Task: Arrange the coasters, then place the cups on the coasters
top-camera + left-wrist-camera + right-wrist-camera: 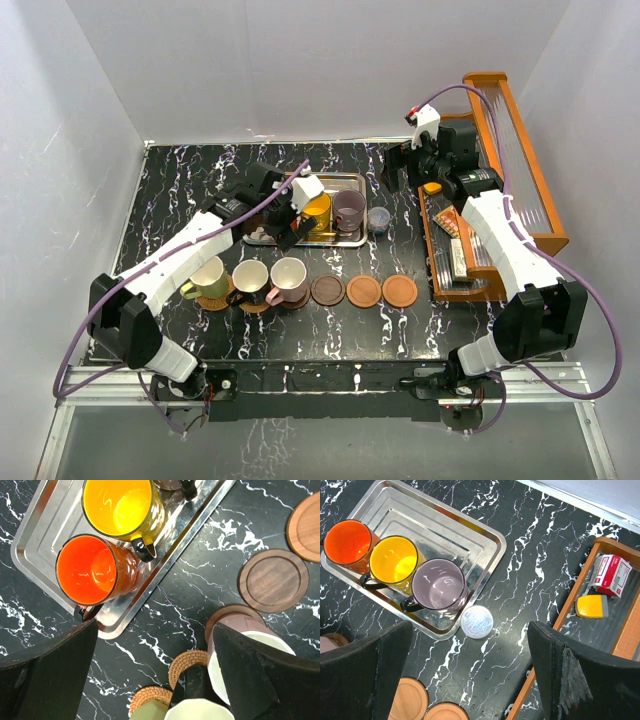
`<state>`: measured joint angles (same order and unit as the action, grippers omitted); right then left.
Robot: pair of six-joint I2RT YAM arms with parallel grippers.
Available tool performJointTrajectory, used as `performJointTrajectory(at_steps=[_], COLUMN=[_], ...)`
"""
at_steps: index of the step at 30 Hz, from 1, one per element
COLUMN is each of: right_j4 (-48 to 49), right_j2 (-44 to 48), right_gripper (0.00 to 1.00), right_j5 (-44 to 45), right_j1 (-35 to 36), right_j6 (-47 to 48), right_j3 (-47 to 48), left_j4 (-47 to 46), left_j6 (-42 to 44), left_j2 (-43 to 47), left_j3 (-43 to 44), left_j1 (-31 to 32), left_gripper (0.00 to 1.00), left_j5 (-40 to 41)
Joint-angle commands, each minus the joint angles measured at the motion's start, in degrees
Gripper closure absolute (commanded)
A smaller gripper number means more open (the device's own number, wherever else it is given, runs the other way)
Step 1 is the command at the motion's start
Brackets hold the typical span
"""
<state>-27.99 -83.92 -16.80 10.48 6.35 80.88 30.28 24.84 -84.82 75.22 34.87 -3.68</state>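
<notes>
Three cups stand in the steel tray [262,236]: red-orange [92,570], yellow-orange [318,210] and purple-grey [348,208]. Along the front row, the cream-yellow cup [207,277], the black cup [250,276] and the pink cup [288,279] each sit on a coaster. To their right lie a bare dark wood coaster [327,290] and two reddish coasters [364,291] [400,291]. My left gripper [290,226] hangs open over the tray's near edge, by the red-orange cup, with nothing between its fingers. My right gripper [402,165] is open and empty above the table right of the tray.
A small clear lidded jar [379,218] stands just right of the tray. A wooden rack [500,190] with small packets fills the right side. White walls close in the table at the back and on both sides.
</notes>
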Motion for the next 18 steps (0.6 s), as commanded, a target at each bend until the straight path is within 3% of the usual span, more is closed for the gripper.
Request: performJointTrajectory(at_steps=[1,18], right_j4=[5.1,3.3], right_j2=[0.6,-2.1], right_gripper=[0.02,0.02], right_j5=[-1.7,4.1], right_j1=[0.0,5.5], right_j6=[0.8,4.9], right_j3=[0.0,-0.8], left_j4=[-2.3,-4.3], left_j6=[-4.3,-14.1], left_j2=[-1.1,-8.5], left_j3=[3.1,9.5], left_j1=[-2.8,-12.9], left_gripper=[0.01,0.05], left_j5=[-3.3,-6.8])
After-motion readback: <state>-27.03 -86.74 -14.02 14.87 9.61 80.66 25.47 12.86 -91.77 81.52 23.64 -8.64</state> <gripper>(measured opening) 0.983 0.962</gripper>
